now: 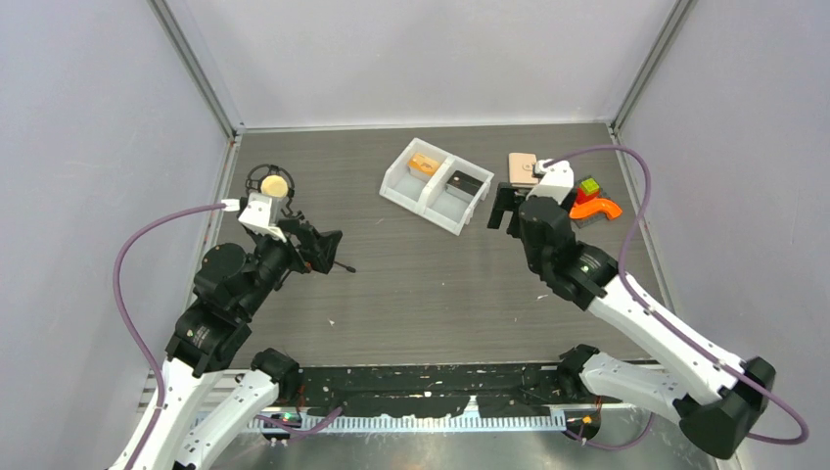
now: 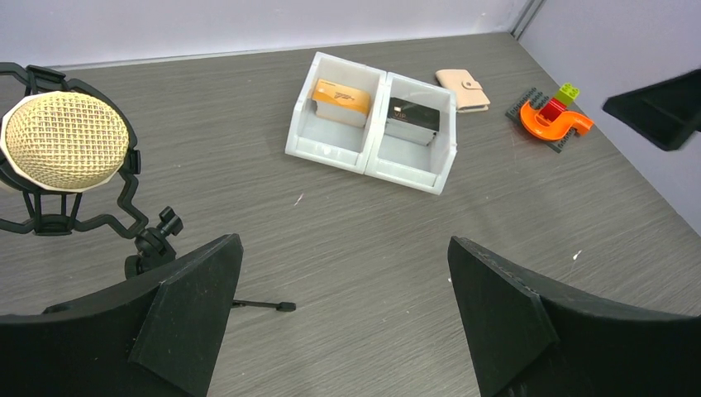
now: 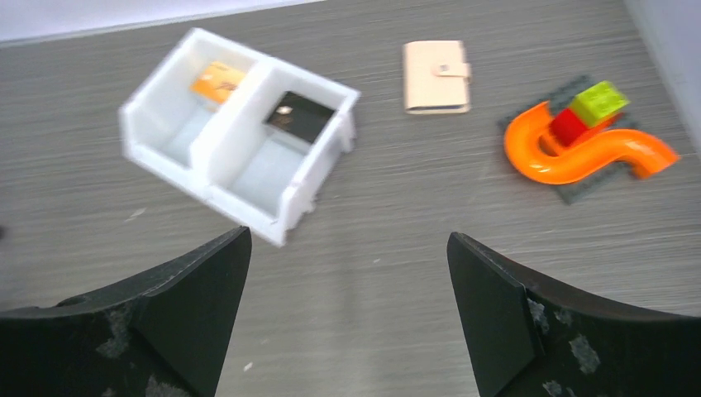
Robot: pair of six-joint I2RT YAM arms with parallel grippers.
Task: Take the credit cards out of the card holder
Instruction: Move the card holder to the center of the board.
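Note:
The beige card holder point(image 3: 436, 76) lies closed and flat with its snap tab shut, right of the white two-compartment bin point(image 3: 240, 198). An orange-tan credit card point(image 3: 216, 81) leans in the bin's left compartment and a dark credit card point(image 3: 299, 116) in its right one. All three also show in the left wrist view: the holder point(image 2: 463, 88), the orange card point(image 2: 340, 98) and the dark card point(image 2: 412, 116). My right gripper point(image 1: 504, 213) is open and empty, above the table in front of the bin and holder. My left gripper point(image 1: 326, 250) is open and empty at the left.
A microphone point(image 2: 64, 141) with a cream mesh head stands in a black shock mount at the far left, one thin stand leg point(image 2: 263, 305) reaching out. An orange curved toy with red and green bricks point(image 3: 583, 141) sits on a grey plate right of the holder. Walls enclose the table.

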